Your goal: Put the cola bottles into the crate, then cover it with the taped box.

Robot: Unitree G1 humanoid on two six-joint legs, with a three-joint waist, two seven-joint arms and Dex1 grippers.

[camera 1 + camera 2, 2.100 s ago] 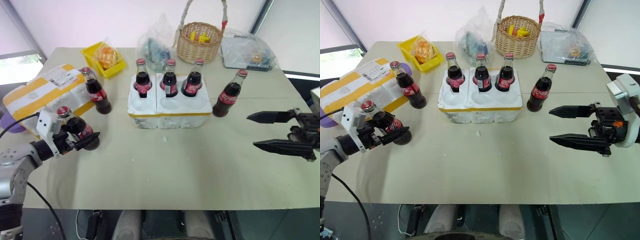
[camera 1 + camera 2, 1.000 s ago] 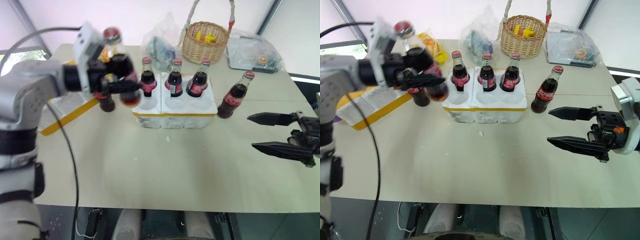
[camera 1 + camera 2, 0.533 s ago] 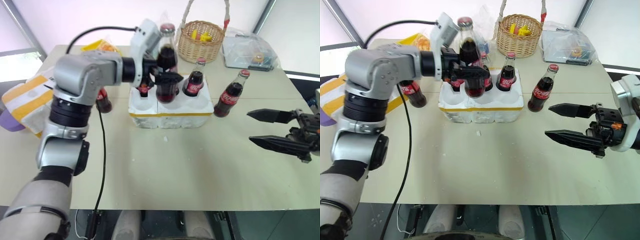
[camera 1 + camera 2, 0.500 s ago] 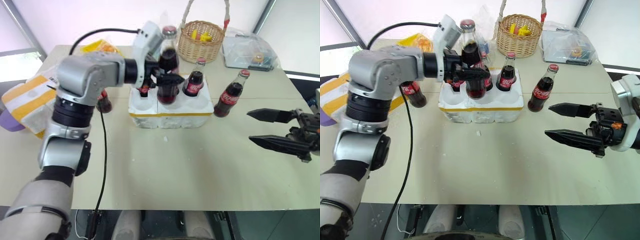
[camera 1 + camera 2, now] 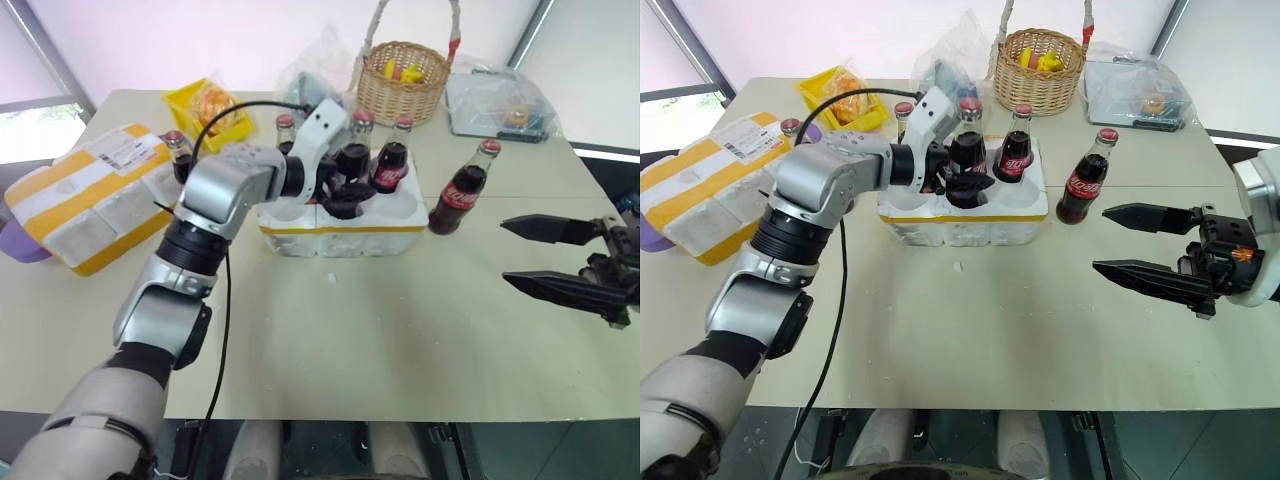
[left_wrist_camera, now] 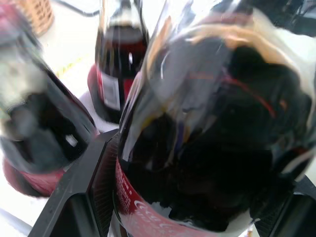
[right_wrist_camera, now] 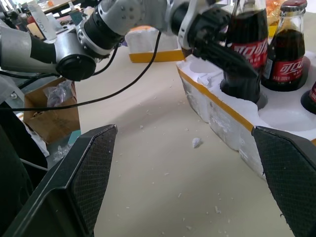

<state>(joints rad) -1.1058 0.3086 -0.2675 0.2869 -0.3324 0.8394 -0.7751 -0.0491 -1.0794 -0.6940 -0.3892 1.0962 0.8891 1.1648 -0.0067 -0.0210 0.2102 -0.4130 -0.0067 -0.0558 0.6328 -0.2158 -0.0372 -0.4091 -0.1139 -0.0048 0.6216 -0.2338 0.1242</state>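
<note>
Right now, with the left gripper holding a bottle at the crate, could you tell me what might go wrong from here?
1. The left gripper holds a cola bottle low in a front hole of the crate; its fingers sit close to the back-row bottles and could knock them on the way out.
2. If the held bottle is not fully seated, it may tip on release.
3. The loose bottle stands by the crate's right end, exposed to the open right gripper.
</note>
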